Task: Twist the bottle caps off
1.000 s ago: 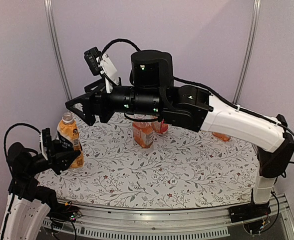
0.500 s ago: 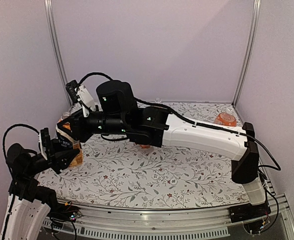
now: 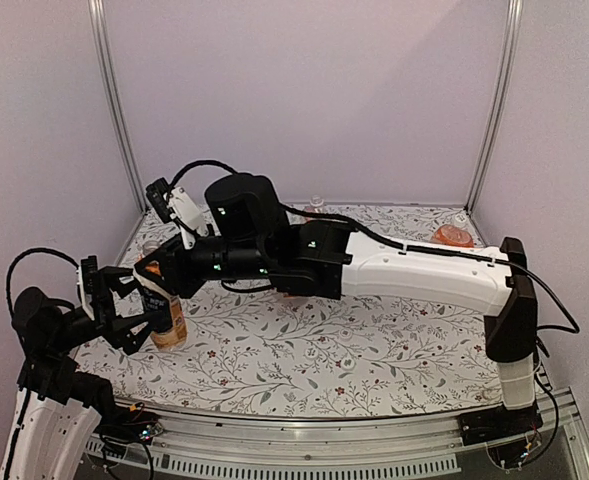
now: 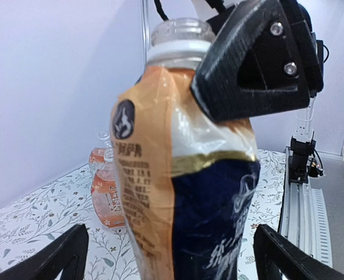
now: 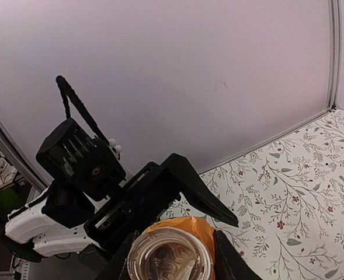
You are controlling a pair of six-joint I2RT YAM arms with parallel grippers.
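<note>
Left wrist view: tall bottle (image 4: 177,192), orange-and-black label, fills mid-frame, upright. The neck is clear and threaded with an open mouth, and a white collar ring sits just below the thread. The right wrist view looks straight down into that mouth, orange-brown inside.

My right gripper (image 5: 170,256) is clamped on the tall bottle's shoulder just under the neck, one finger on each side. The label is creased where one finger presses in. My left gripper (image 4: 170,236) is lower on the same bottle with its fingers spread wide, one on each side of the label's dark part. Neither finger touches it.

Squat bottles (image 4: 104,186) stand behind the tall bottle, to its left in this view, close together. Their tops are too blurred to read.

Top view: the floral table (image 3: 374,350) lies under the tall bottle, though I cannot tell whether the base rests on it. Another orange bottle (image 3: 452,237) sits well apart, far off to the tall bottle's right.
</note>
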